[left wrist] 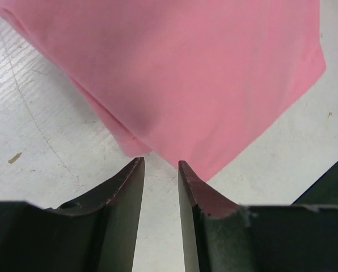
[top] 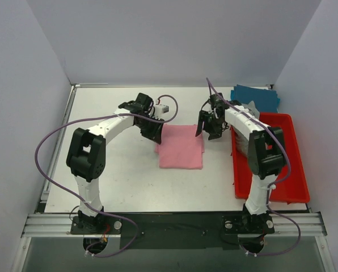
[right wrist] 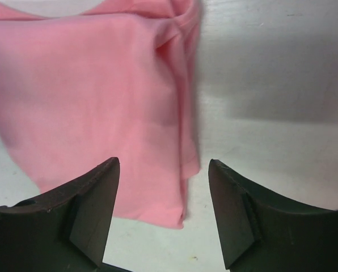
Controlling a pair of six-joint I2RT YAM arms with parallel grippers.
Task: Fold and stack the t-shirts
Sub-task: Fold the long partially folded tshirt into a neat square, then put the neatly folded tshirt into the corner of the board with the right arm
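Observation:
The pink t-shirt (top: 181,146) lies folded into a rectangle at the table's middle. It also shows in the left wrist view (left wrist: 174,73) and in the right wrist view (right wrist: 95,107). My left gripper (top: 155,135) hovers at its far left corner, jaws a narrow gap apart and empty (left wrist: 160,165). My right gripper (top: 207,129) hovers at its far right corner, jaws wide open and empty (right wrist: 163,170). The teal-blue t-shirt (top: 256,97) lies folded at the far right. A grey t-shirt (top: 241,141) lies in the red bin, mostly hidden behind my right arm.
The red plastic bin (top: 282,164) stands at the right side of the table, next to my right arm. White walls close the table at the back and sides.

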